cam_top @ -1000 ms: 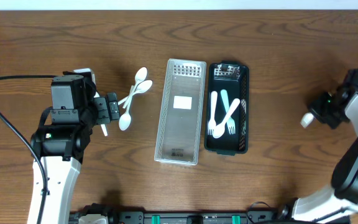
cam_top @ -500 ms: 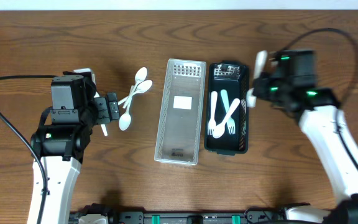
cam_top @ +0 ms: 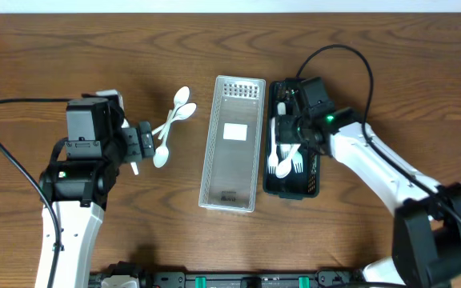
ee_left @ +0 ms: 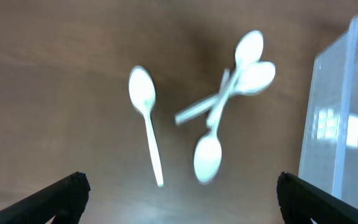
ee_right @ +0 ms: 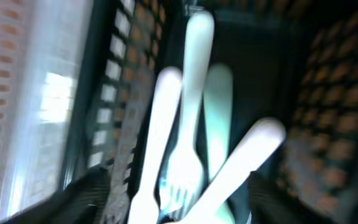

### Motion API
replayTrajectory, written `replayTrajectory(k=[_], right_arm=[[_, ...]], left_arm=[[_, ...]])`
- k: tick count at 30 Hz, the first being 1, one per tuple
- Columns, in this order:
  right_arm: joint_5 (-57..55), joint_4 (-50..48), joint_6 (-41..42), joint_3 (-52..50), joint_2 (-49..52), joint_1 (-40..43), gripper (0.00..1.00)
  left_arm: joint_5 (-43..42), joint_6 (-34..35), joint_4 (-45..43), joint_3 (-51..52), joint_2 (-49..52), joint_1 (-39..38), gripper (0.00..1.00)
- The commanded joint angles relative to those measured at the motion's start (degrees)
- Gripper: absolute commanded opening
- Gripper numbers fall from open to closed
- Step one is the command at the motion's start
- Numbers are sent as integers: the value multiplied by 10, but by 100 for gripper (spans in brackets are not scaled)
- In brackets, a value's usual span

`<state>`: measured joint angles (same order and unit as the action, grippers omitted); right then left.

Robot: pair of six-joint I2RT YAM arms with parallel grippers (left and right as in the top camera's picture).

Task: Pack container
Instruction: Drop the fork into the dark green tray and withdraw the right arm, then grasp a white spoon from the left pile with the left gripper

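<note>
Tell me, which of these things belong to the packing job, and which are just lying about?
Part of the job: spoons, forks, black basket, clear basket.
Just there: table, cable.

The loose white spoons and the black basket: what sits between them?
In the overhead view, a clear plastic bin stands between the spoons and the black basket.

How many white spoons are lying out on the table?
4. One spoon lies alone; three more cross in a pile beside the clear container. None seems hidden.
</note>
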<state>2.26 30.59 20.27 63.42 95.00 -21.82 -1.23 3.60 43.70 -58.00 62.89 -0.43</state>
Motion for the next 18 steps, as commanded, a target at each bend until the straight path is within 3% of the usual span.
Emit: replayTrajectory(k=[1,7,13,18], right_arm=[[-35,-4,-15,37,-73,33,78],[-36,27,14,38,-153,159,95],[-33,111,29,37,-156,270,99],[-33,139,31,37,-155,296,99]], left_arm=[[-46,18,7,-10,-1,2,98],[-74,18,15,-10,0,3,98],[-70,99,-15,-17,25,14,98],[-67,118,-1,-57,112,63,98]])
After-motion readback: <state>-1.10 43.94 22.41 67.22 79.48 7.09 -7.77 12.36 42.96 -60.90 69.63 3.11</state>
